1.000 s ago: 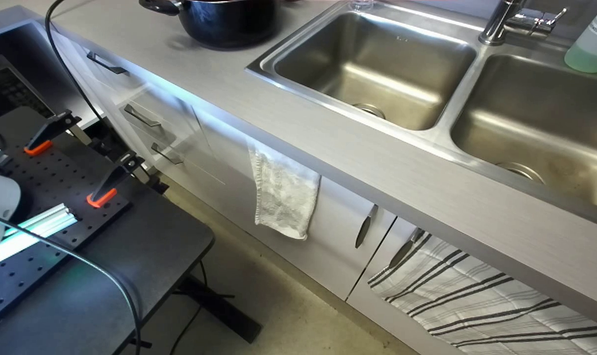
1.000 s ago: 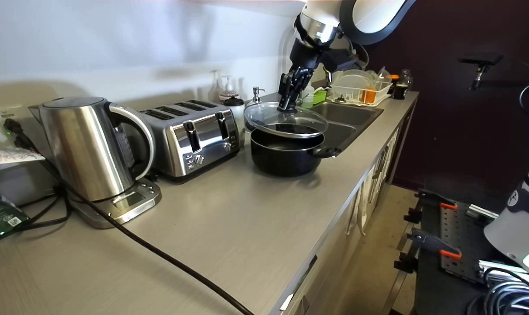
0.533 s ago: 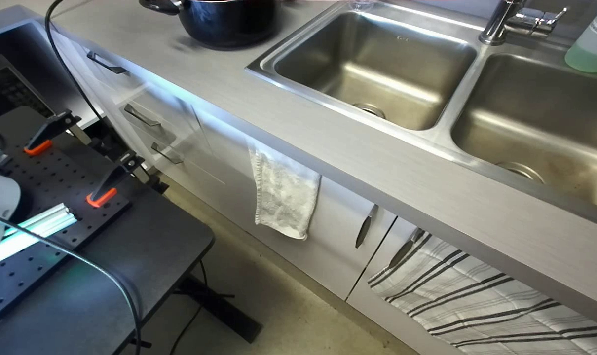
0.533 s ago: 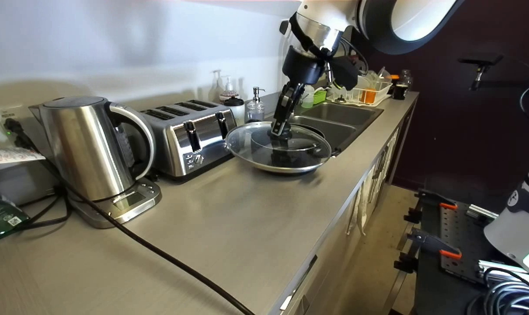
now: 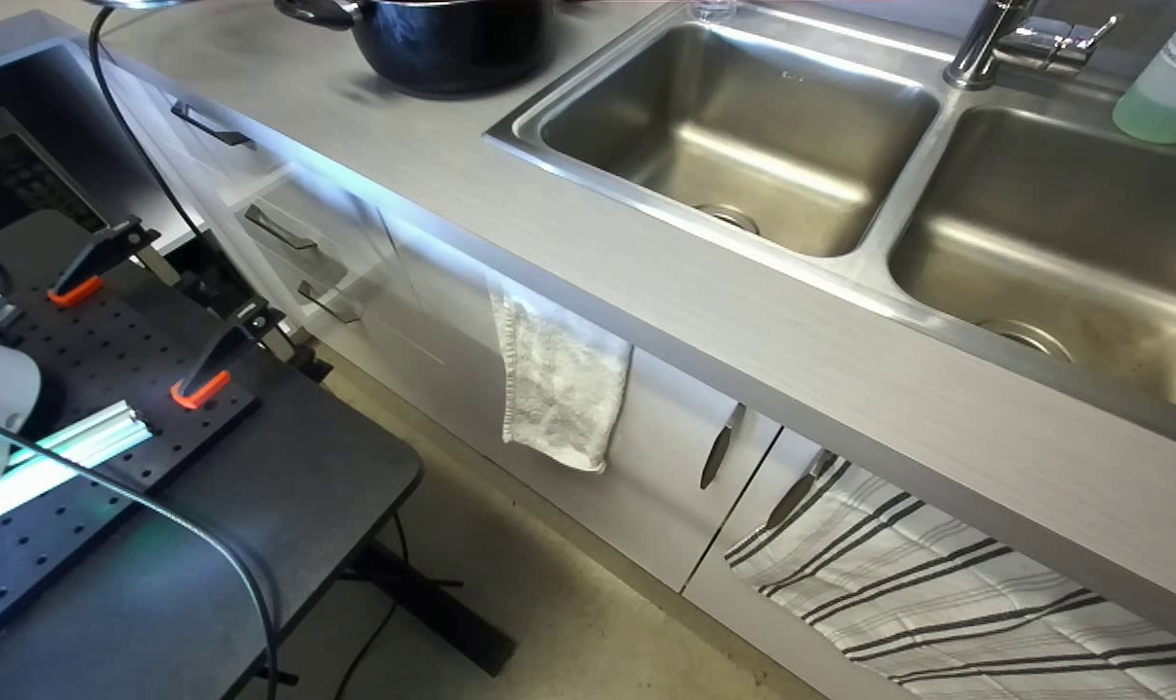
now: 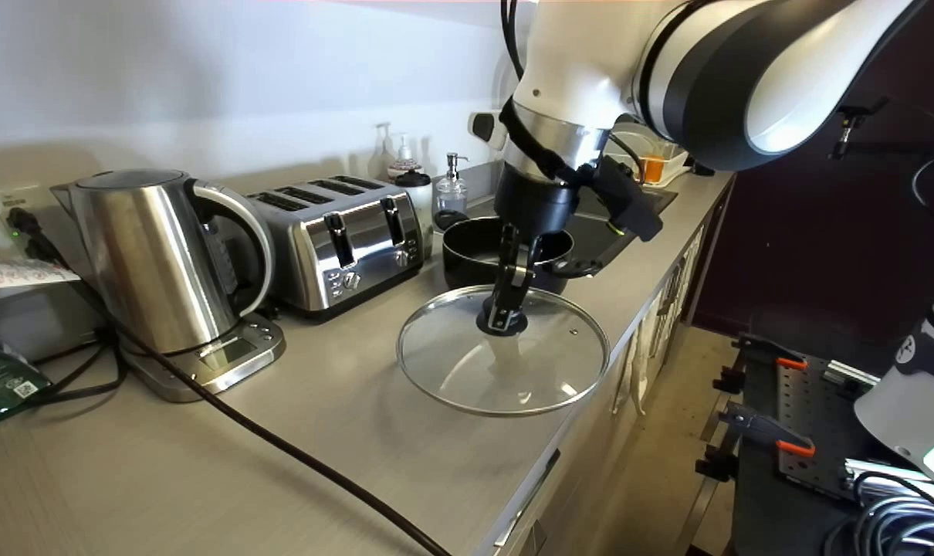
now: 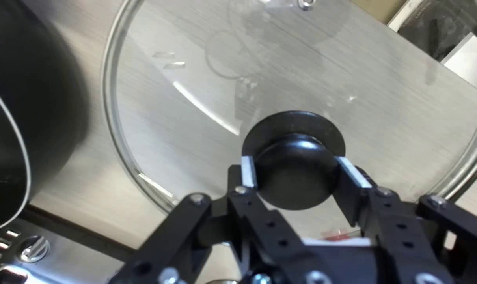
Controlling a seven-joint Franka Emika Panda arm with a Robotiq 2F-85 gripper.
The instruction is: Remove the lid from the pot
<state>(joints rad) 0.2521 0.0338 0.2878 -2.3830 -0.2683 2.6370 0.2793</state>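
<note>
Lid (image 6: 505,371): seemingly hanging by its knob (image 7: 297,179), lying directly below the jaws; being round, it is offering no long axis to match
Jaws: pinching the knob from two sides
Pot (image 6: 471,268): standing uncovered, apart from the lid, with surface (image 7: 92,169) showing between them in the wrist view
Surface: its edge showing through the lid there, so setting down is probably needing a move inward first
</note>
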